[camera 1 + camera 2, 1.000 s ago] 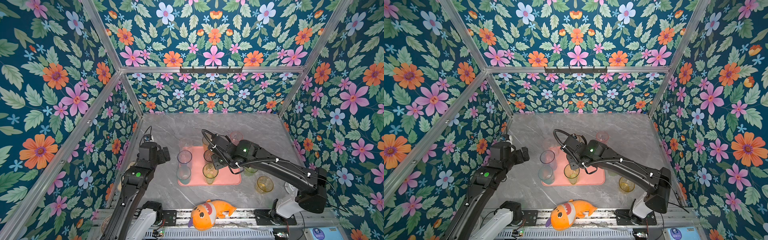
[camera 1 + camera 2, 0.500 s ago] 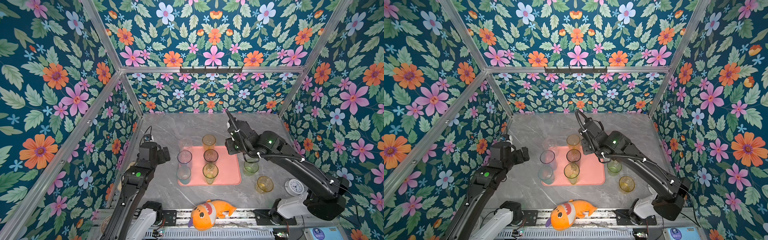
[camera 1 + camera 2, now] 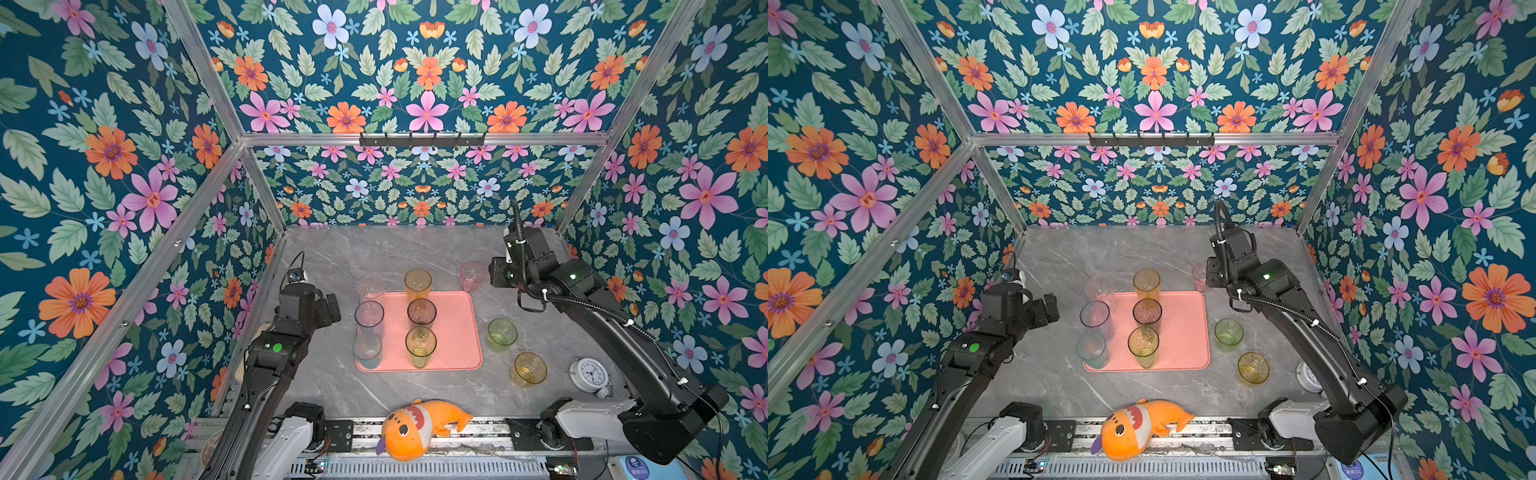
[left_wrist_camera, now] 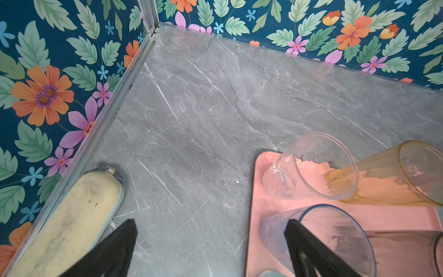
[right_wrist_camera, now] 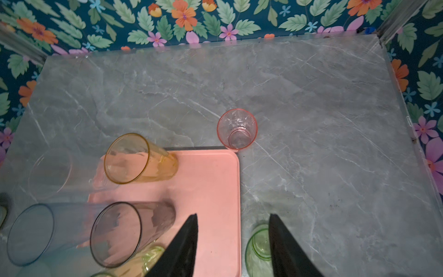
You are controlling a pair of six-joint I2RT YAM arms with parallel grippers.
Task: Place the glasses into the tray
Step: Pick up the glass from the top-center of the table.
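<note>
Right hand open, empty, near far corner of tray. Pink glass stands just beyond it: straddle squarely, close gently, lift clear of rim.

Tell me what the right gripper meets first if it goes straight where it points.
Most likely the pink glass, standing on the table just past the tray's corner, in line between the right gripper's open fingers. Depth is unclear; the table before it might come first.
</note>
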